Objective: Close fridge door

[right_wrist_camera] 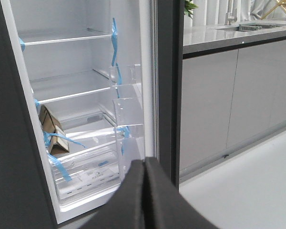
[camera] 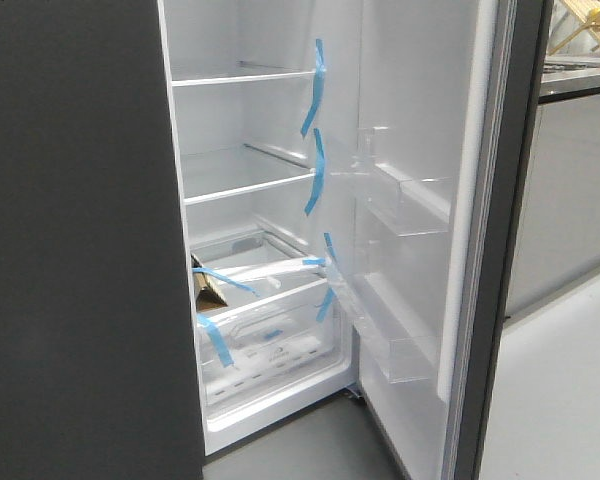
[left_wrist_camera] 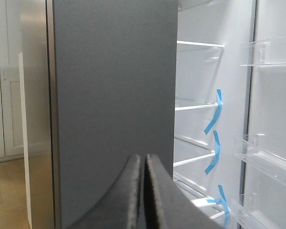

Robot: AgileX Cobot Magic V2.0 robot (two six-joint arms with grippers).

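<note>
The tall fridge door (camera: 420, 130) shows a smooth white plastic lining with clear plastic bins and a matte dark grey edge, blue tape strips (camera: 313, 90) look glossy, the brown cardboard piece (camera: 208, 288) dull, the pale grey cabinet fronts (right_wrist_camera: 257, 90) smooth and glossy.

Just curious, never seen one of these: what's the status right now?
Left claw shut, empty. Right claw shut, empty. Dark grey fridge door with white inner lining wide open, untouched. Nothing seen blocking its swing.
</note>
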